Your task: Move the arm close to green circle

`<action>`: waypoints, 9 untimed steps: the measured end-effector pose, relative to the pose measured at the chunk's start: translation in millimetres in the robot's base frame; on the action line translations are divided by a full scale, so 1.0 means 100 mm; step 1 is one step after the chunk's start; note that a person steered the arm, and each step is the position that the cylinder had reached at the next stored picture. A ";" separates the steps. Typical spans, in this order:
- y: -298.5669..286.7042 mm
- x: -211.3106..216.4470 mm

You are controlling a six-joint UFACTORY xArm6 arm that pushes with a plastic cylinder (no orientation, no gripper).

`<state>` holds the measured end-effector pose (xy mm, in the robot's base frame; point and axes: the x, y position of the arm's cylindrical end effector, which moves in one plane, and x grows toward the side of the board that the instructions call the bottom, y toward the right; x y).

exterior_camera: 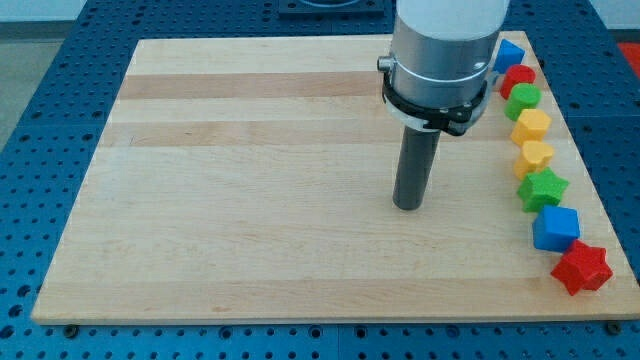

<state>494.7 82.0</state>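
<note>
The green circle (522, 101) sits in a line of blocks along the board's right edge, third from the view's top. My tip (407, 206) rests on the wooden board (250, 180), well to the left of and below the green circle. The line runs from the top: blue block (509, 54), red block (519, 77), green circle, yellow block (531, 125), second yellow block (536, 157), green star (542, 188), blue cube (556, 229), red star (581, 268).
The white and grey arm body (442, 50) rises above the rod and hides part of the board's top right. The board lies on a blue perforated table (40, 120).
</note>
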 end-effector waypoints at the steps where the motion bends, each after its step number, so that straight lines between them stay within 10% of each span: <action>1: 0.00 -0.08; 9: 0.17 -1.10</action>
<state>384.9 99.4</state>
